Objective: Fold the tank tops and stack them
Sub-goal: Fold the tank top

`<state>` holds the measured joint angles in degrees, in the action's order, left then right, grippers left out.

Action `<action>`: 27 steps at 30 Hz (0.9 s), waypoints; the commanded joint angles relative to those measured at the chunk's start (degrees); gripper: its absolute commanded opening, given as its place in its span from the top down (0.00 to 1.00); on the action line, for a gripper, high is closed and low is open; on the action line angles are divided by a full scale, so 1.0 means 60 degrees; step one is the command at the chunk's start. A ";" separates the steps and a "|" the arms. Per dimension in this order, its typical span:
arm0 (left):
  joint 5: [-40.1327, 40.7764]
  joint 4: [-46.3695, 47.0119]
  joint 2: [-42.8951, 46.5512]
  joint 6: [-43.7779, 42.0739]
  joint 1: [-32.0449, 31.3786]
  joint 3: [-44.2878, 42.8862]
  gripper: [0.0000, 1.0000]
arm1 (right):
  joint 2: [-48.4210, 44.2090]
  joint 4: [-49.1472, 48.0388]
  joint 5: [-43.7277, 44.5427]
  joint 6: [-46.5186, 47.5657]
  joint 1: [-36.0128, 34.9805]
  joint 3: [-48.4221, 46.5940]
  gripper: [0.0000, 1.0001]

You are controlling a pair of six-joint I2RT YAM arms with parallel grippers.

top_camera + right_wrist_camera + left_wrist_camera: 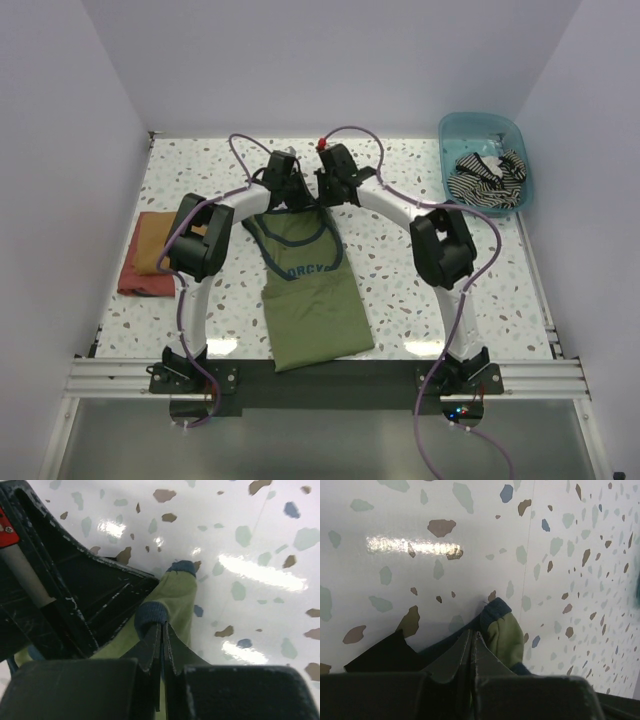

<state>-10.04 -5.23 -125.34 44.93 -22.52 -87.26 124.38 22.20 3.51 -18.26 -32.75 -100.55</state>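
The left pincer (472, 636) and the right pincer (162, 628) are each clenched on a shoulder strap of the olive-green tank top (312, 300), their black heads side by side at the far middle of the bench (450, 290). The garment lies flat and face up. Its long axis runs from far to near with a slight tilt, straps toward the back wall and hem at the near edge between the two arm bases. The soft green cloth carries navy trim at neck and armholes and a dark print across the chest. In both wrist views a strap end bunches up at the closed fingertips over the glossy white, speckled surface. The striped tank top (487, 178), black and white with dark trim, is crumpled in a translucent teal bin (447, 135) at the far right corner, well apart from the arms. A folded rust-and-tan cloth (150, 255) sits at the left edge, partly behind the left arm's elbow.
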 commanded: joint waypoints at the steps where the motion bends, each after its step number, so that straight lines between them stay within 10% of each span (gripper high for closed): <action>1: 0.0252 0.0111 0.0601 0.0115 0.0092 0.0027 0.95 | 0.0539 0.0534 0.0513 -0.0969 -0.0356 -0.0540 1.00; 27: 0.2011 -0.0973 0.3501 0.0115 0.0809 0.1477 0.79 | 0.1653 0.0710 0.1657 -0.2787 0.0918 -0.0687 0.95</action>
<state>0.30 -11.33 -108.64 45.87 -18.92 -79.90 132.03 23.20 9.76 -36.03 -29.04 -103.70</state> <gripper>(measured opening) 0.199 0.042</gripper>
